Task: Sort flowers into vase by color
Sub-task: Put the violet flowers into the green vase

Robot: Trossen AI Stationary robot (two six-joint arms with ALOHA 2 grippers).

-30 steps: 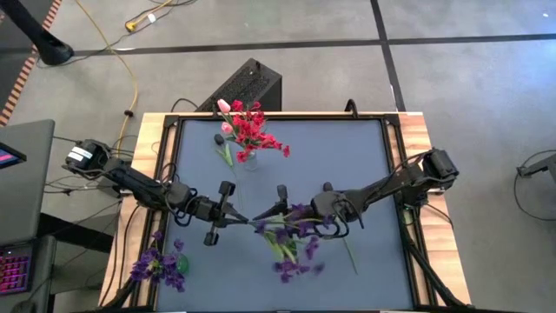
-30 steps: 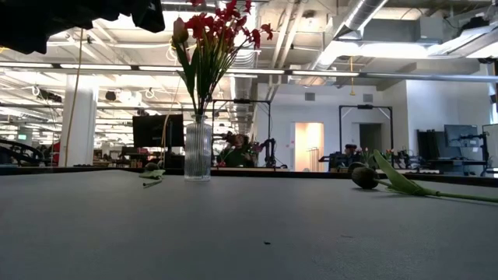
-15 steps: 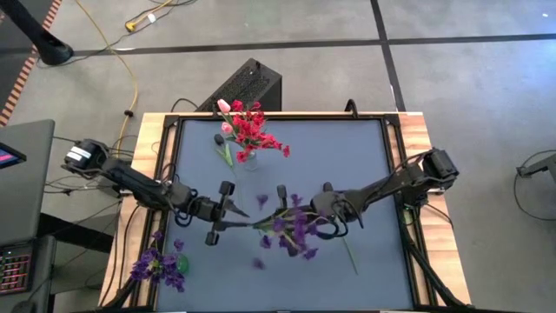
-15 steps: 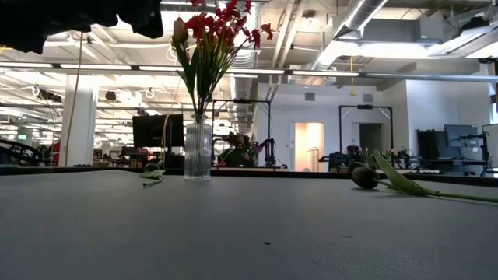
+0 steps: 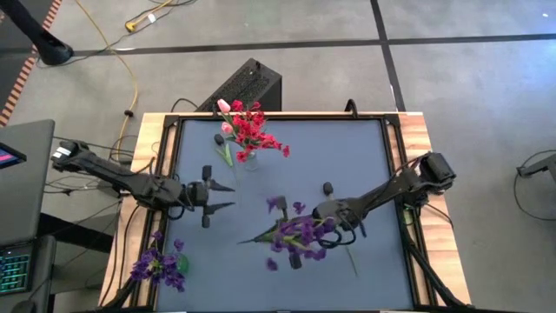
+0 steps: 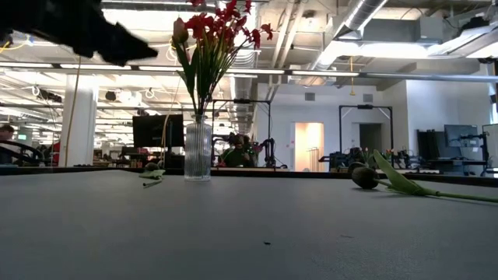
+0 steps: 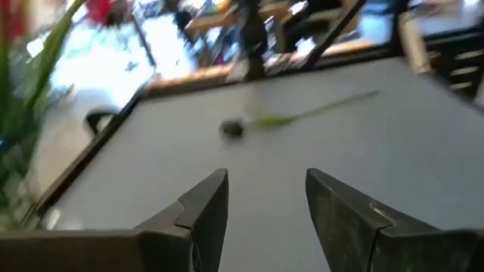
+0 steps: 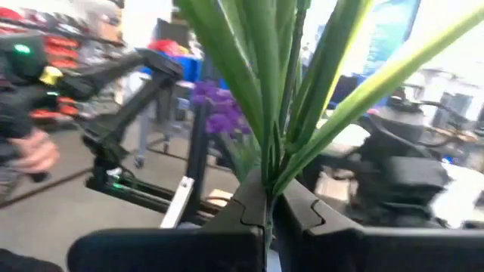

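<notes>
While right gripper (image 5: 306, 233) clamps purple flowers (image 5: 298, 231) lower centre, left gripper (image 5: 228, 195) gapes empty, centre-left over worktop (image 5: 347, 156).

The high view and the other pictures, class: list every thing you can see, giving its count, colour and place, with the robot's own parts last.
Table: one, grey-blue top.
Vase: one, clear, far left part of the table, holding red blossoms and a pink bud.
Purple bunch: one, mid-table, held by its green stems.
Second purple bunch: one, near left edge.
Dark buds on green stems: two, one lying right of centre, one beside the vase.
Black box: one, on the floor beyond the table.
Left gripper: open, empty, left of centre.
Right gripper: shut on the stems.
</notes>
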